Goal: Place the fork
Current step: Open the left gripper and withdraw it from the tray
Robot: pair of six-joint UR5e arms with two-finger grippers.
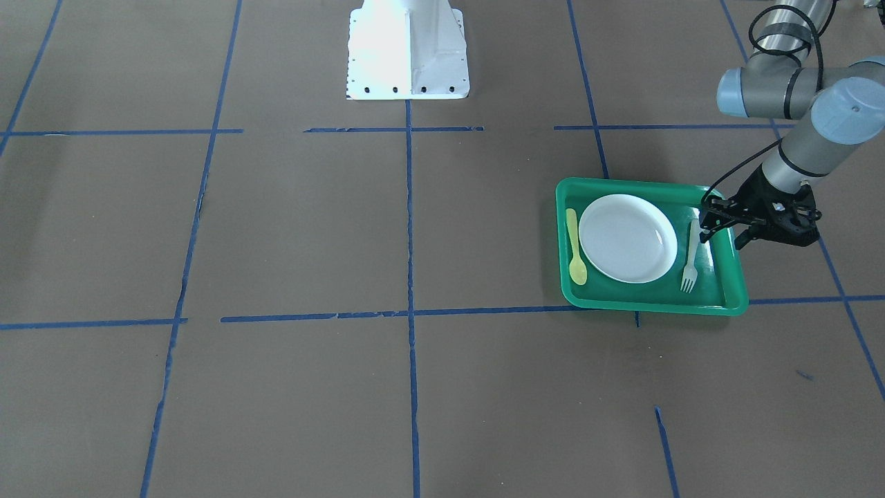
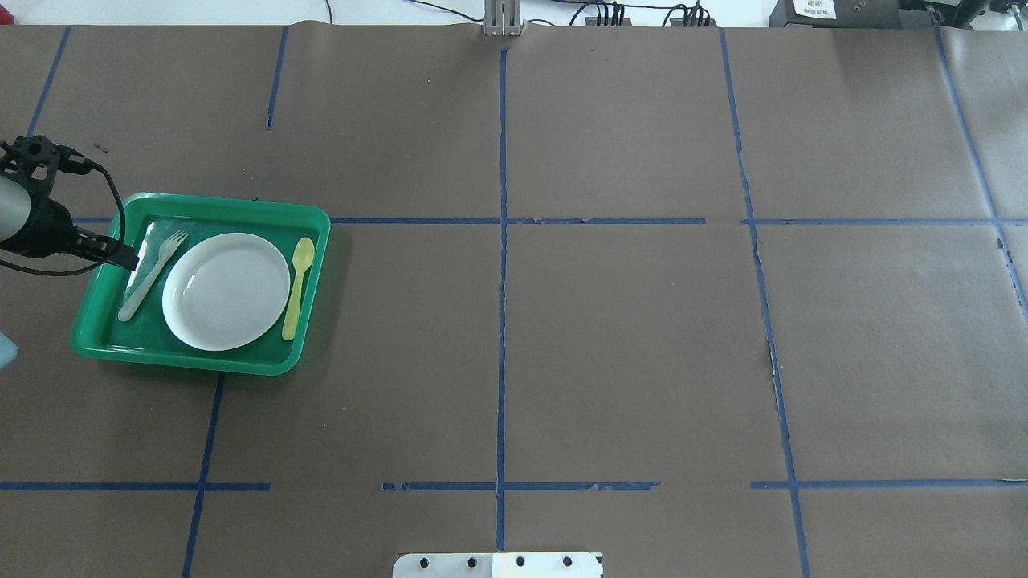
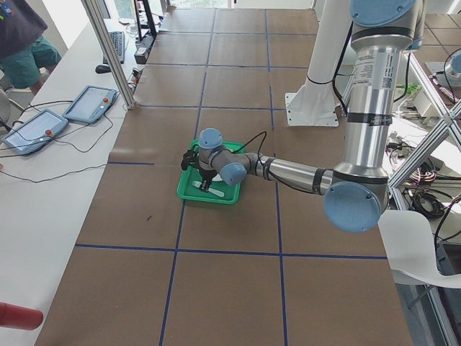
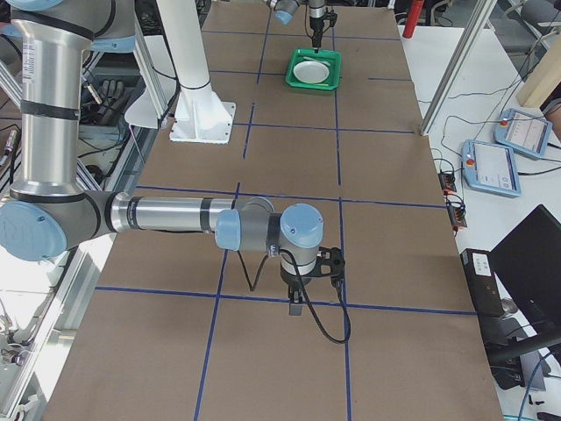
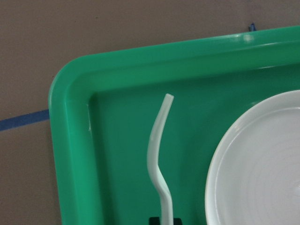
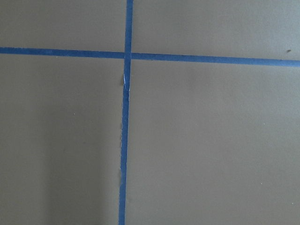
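The pale fork [image 1: 690, 252] lies flat in the green tray [image 1: 650, 304], on the plate's side nearest my left arm, tines pointing away from the robot. It also shows in the overhead view [image 2: 148, 277] and the left wrist view [image 5: 157, 154]. My left gripper [image 1: 705, 234] hangs a little above the fork's middle, not touching it. In the left wrist view its dark fingertips [image 5: 154, 221] just show at the bottom edge beside the fork; it is about half open and opening. My right gripper [image 4: 296, 305] hangs over bare table far from the tray. I cannot tell whether it is open or shut.
A white plate [image 1: 628, 238] sits in the tray's middle with a yellow spoon [image 1: 575, 252] on its other side. The tray [image 2: 185, 361] is on the robot's left half of the table. The white robot base [image 1: 408, 48] stands at the table's near edge.
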